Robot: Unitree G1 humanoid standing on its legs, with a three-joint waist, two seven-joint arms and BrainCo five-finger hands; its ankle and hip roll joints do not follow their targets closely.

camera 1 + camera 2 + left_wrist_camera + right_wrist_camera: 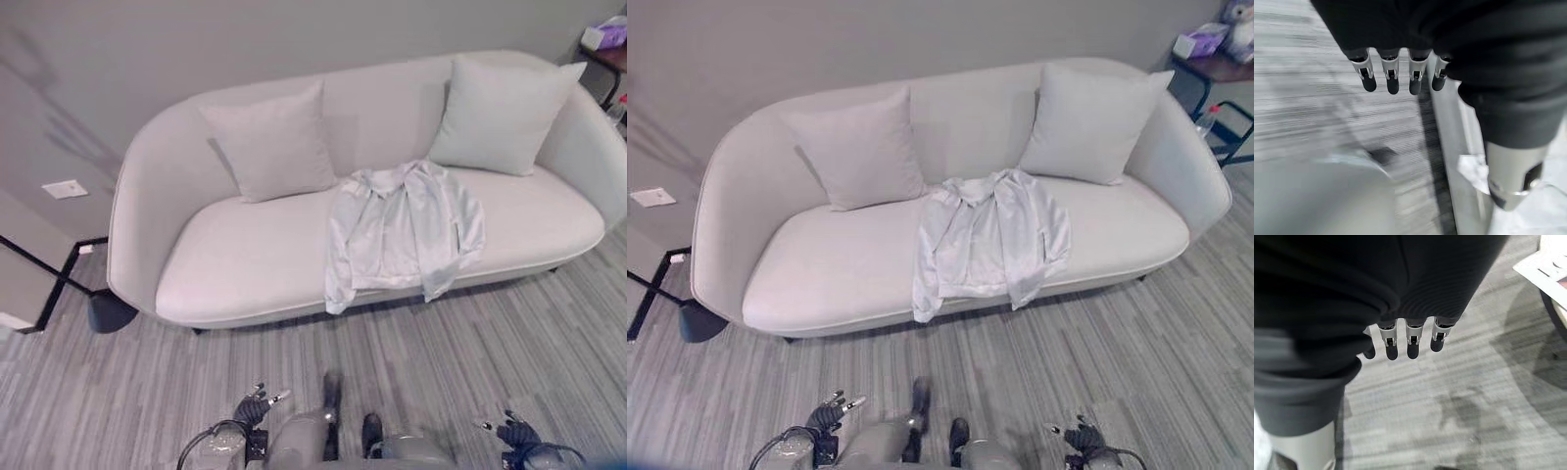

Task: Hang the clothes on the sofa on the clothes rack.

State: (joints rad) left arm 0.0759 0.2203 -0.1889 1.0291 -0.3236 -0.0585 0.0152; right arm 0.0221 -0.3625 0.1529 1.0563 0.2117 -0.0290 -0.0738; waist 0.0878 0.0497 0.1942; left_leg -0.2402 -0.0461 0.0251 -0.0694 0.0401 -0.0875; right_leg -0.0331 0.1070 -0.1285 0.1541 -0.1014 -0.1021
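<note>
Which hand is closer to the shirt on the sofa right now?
Left, though only slightly. The left hand hangs low over the floor, short of the shirt and to its left. The right hand hangs low further off to the shirt's right. Both are open and empty.

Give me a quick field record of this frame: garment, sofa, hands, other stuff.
garment: pale shirt spread on seat, sleeves hanging over front edge
sofa: light grey sofa, two cushions against the back
left hand: open, low, holding nothing
right hand: open, low, holding nothing
side table: past sofa's right end
progress: shirt not yet picked up
</note>
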